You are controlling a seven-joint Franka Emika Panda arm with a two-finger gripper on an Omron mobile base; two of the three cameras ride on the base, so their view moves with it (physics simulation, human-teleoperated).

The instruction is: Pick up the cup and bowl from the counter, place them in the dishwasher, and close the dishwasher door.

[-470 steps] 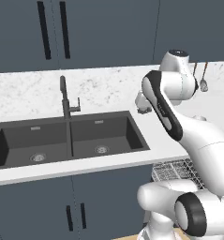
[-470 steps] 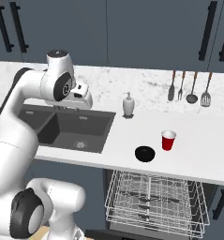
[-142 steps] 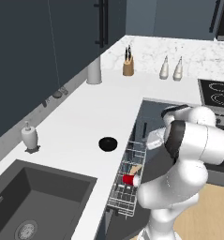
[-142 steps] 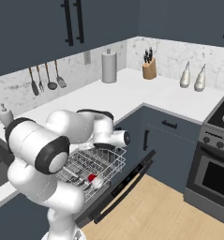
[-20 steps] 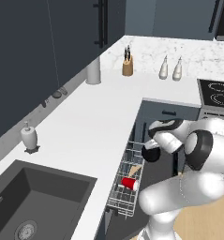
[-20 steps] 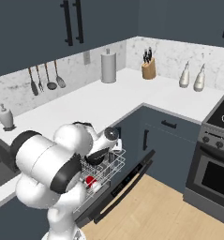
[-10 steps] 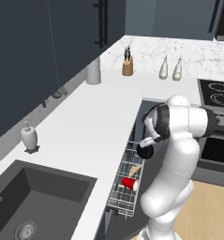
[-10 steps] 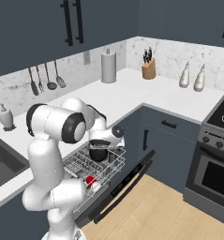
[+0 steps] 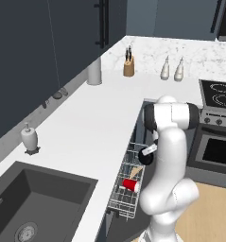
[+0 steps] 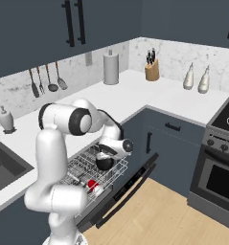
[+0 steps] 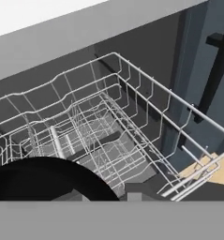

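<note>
My gripper (image 9: 149,150) is shut on the rim of the black bowl (image 9: 144,155), which hangs just over the dishwasher's pulled-out white wire rack (image 9: 122,202). From the right base, the bowl (image 10: 105,163) sits low in the rack's outer end under the gripper (image 10: 107,154). The hand view has the bowl (image 11: 43,180) at its bottom left, above the rack wires (image 11: 146,84). The red cup (image 9: 130,185) lies on its side in the rack, also visible as the cup (image 10: 92,183). The dishwasher door (image 10: 123,190) hangs open. The white counter (image 9: 91,120) runs alongside.
A dark sink (image 9: 36,203) and a soap dispenser (image 9: 28,138) lie to the left. A paper towel roll (image 9: 94,71), knife block (image 9: 128,67) and two bottles (image 9: 172,70) stand at the back. The oven (image 9: 217,149) is on the right, over wooden floor (image 10: 173,215).
The arm's elbow has risen a little higher. The hand has brought the bowl down closer into the rack. The cup has not moved.
</note>
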